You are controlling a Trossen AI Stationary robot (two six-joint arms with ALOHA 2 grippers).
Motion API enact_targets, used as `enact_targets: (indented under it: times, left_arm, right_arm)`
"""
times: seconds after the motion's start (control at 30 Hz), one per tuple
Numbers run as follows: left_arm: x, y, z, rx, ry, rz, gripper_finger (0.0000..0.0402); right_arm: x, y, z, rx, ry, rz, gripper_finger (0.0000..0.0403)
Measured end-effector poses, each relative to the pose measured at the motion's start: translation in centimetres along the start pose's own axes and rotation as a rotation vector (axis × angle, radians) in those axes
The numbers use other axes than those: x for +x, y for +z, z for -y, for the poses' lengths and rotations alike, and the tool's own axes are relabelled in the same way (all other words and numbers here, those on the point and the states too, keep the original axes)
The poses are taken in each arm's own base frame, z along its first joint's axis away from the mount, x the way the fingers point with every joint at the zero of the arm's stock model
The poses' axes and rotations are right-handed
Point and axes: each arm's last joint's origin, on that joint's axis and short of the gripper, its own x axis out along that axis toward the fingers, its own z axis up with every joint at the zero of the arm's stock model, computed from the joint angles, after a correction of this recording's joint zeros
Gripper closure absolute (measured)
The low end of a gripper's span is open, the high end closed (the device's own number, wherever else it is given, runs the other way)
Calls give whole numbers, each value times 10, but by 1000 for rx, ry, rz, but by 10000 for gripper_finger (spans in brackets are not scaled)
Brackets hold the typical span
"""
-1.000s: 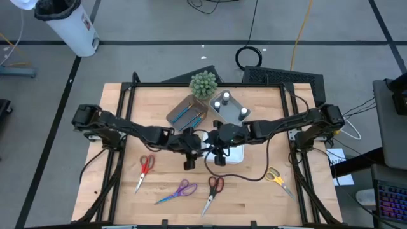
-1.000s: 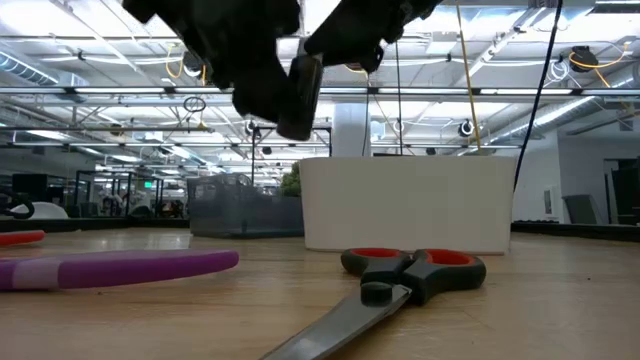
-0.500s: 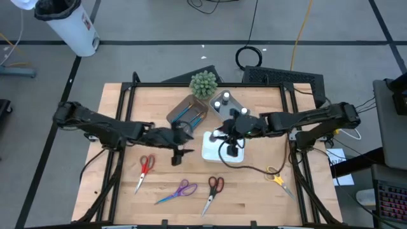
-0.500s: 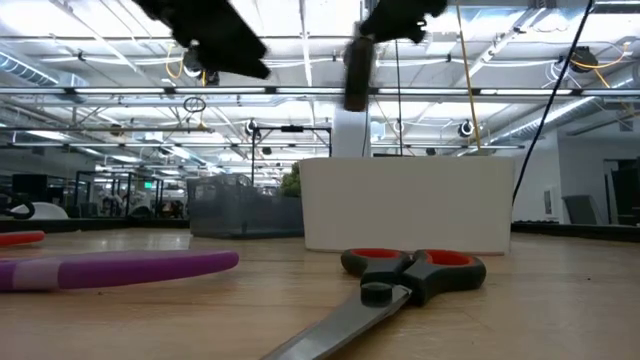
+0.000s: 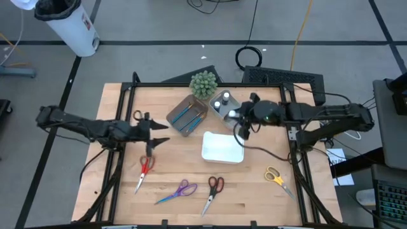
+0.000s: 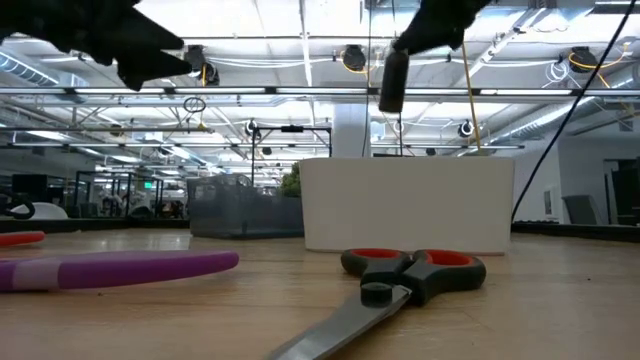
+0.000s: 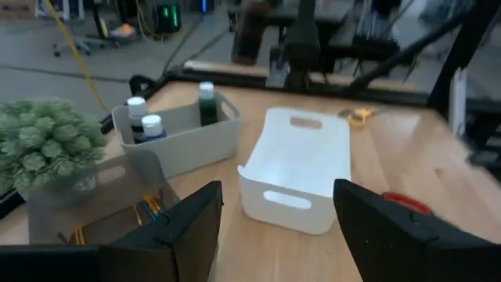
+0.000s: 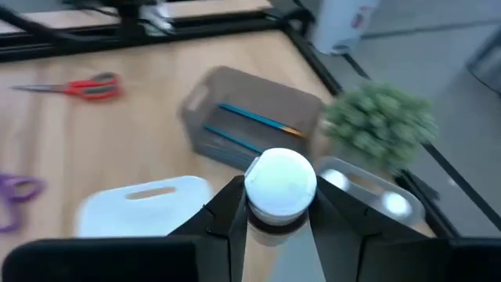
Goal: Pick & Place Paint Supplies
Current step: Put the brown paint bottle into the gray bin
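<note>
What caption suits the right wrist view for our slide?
Right gripper holds a white-capped bottle above the table, brown tray with brushes ahead.

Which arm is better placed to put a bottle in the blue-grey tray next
The right. Its gripper already grips a white-capped bottle beside the blue-grey tray. The left gripper is open and empty, above the red scissors.
</note>
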Motion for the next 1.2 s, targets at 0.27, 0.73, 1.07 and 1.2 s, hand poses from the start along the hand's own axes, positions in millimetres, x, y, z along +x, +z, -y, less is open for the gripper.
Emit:
enact_targets:
  times: [0.27,0.73,1.07,1.2]
  left_arm:
    - [-25,-8,-10,-98,-25,152,149]
    - [-26,-8,-11,-100,-26,154,149]
    - [-26,-8,-11,-101,-26,154,149]
    - [-26,-8,-11,-101,-26,154,149]
  right_arm:
    - [19,-28,41,100,-134,-73,306]
    - [49,-86,51,166,-133,-112,306]
    - [55,-107,51,175,-140,-147,306]
    - [61,-112,50,175,-139,-150,306]
